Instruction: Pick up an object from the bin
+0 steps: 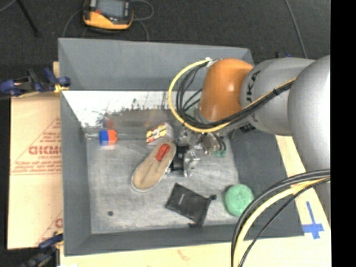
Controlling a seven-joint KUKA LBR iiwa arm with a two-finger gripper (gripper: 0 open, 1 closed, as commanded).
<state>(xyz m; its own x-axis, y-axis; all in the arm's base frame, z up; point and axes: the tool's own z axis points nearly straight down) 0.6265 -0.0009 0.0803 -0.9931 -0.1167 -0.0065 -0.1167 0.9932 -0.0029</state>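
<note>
Near centre of grey metal bin point(75, 171), gripper point(183, 159) sits at 3 o'clock of tan oval fabric pad point(148, 172); cannot tell its width. Off-centre grasp could shove pad away.

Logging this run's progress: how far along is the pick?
Done: the claw is down in the bin, at the right end of the tan oval thing. In hand: no grasp is visible. Left: gripping and lifting; the black flat piece and green ball lie untouched.
</note>
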